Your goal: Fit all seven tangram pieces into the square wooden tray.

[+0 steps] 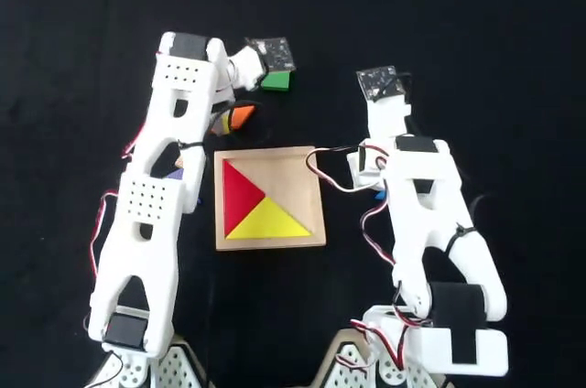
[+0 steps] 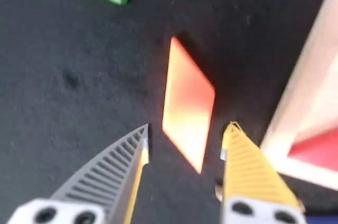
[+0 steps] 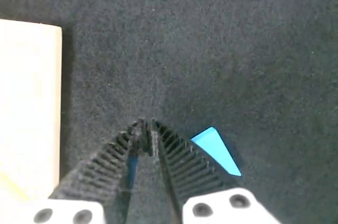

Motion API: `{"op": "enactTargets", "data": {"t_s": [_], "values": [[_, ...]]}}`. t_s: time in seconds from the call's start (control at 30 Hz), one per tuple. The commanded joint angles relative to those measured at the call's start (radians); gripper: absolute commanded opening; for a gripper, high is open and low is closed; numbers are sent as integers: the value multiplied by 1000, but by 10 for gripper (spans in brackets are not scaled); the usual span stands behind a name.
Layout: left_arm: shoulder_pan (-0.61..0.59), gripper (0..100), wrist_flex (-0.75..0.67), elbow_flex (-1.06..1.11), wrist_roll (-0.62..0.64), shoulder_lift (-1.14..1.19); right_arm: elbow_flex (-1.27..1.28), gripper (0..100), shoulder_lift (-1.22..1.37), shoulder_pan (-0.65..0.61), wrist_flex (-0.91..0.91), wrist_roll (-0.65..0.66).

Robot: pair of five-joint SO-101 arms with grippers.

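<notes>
In the high view, the tray (image 1: 295, 177) sits mid-bench (image 1: 513, 86) between the two arms. A red triangle (image 1: 239, 191) and a yellow triangle (image 1: 267, 221) are already seated in it, and the rest of its floor is bare wood. The orange parallelogram (image 1: 242, 116) lies just beyond the tray's far edge, close under the left arm (image 1: 151, 196), which is plainly the nearer arm to it. A green piece (image 1: 276, 81) lies a little farther out. A blue triangle (image 1: 378, 195) peeps out beside the right arm (image 1: 421, 196), off the tray's other side.

In the left wrist view, the left end effector (image 2: 187, 128) is open, with one finger on each long side of the orange parallelogram. The piece's long axis runs outward between the fingers (slightly slanted), so closing would, I judge, pinch it across its narrow width. The tray wall stands close beside it.

In the right wrist view, the right end effector (image 3: 143, 127) is closed with its tips together and nothing visibly gripped between them. The blue triangle lies flat on the bench just beside one finger, apart from the tray.
</notes>
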Motion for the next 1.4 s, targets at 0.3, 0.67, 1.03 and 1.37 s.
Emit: {"op": "enactTargets", "data": {"t_s": [0.3,0.67,1.03,1.37], "values": [[16,221,-8,-248,-18,178,-7,13,-41,-17,-15,9],[18,23,129,-255,-129,212,-2,13,-39,-17,-38,9],[33,29,135,-395,-23,181,-2,13,-39,-11,-43,9],[90,29,141,-259,34,-181,-12,13,-44,61,-54,9]]}}
